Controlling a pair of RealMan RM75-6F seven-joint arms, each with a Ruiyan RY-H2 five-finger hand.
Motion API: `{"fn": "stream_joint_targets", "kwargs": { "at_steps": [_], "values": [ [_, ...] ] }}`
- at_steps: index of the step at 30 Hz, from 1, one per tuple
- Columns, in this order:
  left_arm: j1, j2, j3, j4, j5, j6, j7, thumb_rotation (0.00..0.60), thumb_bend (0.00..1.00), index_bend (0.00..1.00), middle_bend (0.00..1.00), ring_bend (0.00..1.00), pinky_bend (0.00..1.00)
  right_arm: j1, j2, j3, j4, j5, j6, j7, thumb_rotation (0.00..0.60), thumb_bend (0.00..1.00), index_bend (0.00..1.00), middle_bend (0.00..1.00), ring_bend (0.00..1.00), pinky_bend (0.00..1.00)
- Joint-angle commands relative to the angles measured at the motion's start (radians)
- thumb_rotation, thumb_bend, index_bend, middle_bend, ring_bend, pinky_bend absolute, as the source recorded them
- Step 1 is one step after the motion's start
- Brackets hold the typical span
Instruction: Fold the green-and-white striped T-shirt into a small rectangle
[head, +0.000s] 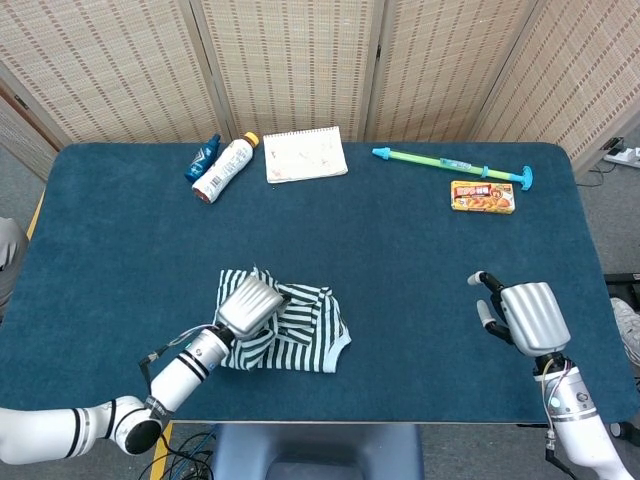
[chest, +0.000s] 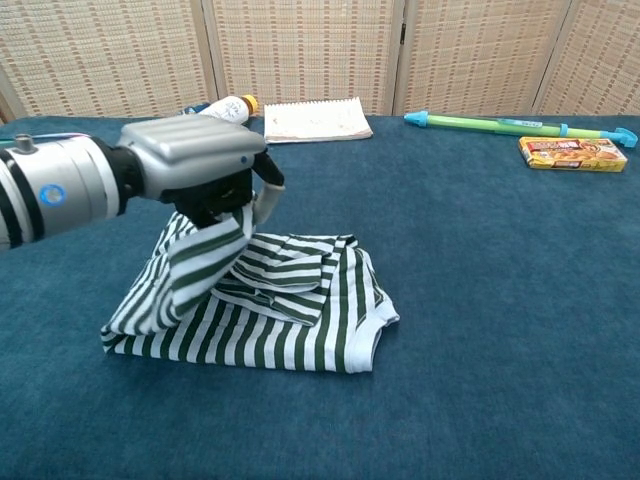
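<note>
While lifted over itself, striped T-shirt (chest: 290, 305) edge in left hand (chest: 200, 170) fingers; right hand (head: 525, 315) spread.

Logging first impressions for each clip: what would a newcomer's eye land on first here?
The left hand near the table's front edge, holding a lifted edge of the striped T-shirt over its middle. The right hand rests idle at the table's front right. Along the far edge lie a white bottle, a notepad and a green water gun.
</note>
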Motion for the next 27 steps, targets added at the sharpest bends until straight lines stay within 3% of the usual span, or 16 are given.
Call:
{"fn": "stream_joint_targets", "kwargs": {
  "at_steps": [1,17,27],
  "values": [
    [-0.034,-0.055,-0.004,0.004,-0.058,-0.002,0.051,0.600,0.68,0.62,0.93,0.83,0.96,-0.002,0.003,0.001,0.002,0.001,0.000,0.003,0.600,0.49,0.36,0.94,1.00,1.00],
    [-0.131,-0.205,-0.033,0.098,-0.225,0.038,0.185,0.600,0.68,0.61,0.93,0.83,0.96,-0.012,0.013,0.003,0.014,0.010,-0.004,0.020,0.600,0.49,0.36,0.94,1.00,1.00],
    [-0.167,-0.251,-0.030,0.138,-0.259,0.049,0.205,0.600,0.68,0.60,0.93,0.83,0.96,-0.016,0.017,0.006,0.018,0.014,-0.003,0.024,0.600,0.49,0.36,0.94,1.00,1.00]
  ]
}}
